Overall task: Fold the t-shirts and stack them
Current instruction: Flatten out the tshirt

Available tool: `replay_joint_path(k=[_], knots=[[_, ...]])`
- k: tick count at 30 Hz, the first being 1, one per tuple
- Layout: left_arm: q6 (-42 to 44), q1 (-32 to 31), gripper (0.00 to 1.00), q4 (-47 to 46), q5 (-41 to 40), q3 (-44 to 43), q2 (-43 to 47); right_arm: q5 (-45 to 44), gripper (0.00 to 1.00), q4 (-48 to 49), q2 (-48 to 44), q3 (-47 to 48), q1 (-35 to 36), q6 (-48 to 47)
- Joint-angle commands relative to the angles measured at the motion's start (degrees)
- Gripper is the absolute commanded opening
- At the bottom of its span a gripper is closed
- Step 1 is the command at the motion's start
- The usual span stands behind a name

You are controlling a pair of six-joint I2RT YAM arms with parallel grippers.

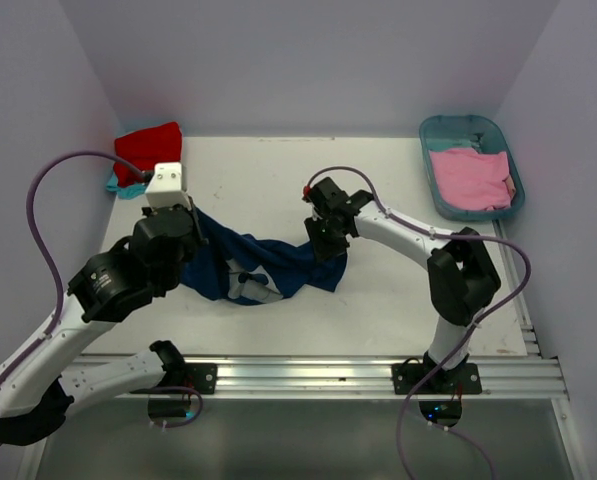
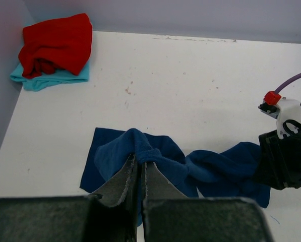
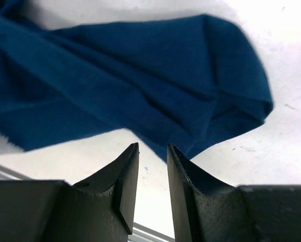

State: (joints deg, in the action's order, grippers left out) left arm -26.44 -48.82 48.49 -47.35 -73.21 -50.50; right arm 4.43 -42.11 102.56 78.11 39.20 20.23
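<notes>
The navy blue t-shirt (image 1: 268, 265) lies crumpled across the table's middle; its pale print (image 1: 250, 285) shows partly. My left gripper (image 2: 140, 162) is shut on a bunched fold of the navy shirt (image 2: 155, 154) at its left end. My right gripper (image 3: 153, 147) is open and empty, just above the shirt's right end (image 3: 140, 80); it also shows in the top view (image 1: 323, 240). A red t-shirt (image 1: 150, 150) lies on a teal t-shirt (image 1: 121, 184) in the back left corner. A pink t-shirt (image 1: 470, 178) lies in the tub.
The teal plastic tub (image 1: 461, 127) stands at the back right. White walls close in the left, back and right. A metal rail (image 1: 328, 375) runs along the near edge. The right arm (image 2: 286, 156) shows in the left wrist view.
</notes>
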Motion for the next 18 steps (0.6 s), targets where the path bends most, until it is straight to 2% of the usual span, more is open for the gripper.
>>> replay_joint_path(k=[1,8,18], knots=[[-1.25,0.13,0.0,-1.91,-0.9,-0.35,1.19,-5.91,0.33,-2.53,1.94,5.12,-0.35,-1.68],[-1.43,0.13,0.0,-1.29,-1.16,-0.35,1.54,-7.5,0.33,-4.48,4.93,8.73,-0.44,-2.74],[-1.25,0.21,0.0,-1.47,-1.87,0.0,1.72,-7.85,0.31,-2.8,0.27,-0.32,-0.44,-1.77]])
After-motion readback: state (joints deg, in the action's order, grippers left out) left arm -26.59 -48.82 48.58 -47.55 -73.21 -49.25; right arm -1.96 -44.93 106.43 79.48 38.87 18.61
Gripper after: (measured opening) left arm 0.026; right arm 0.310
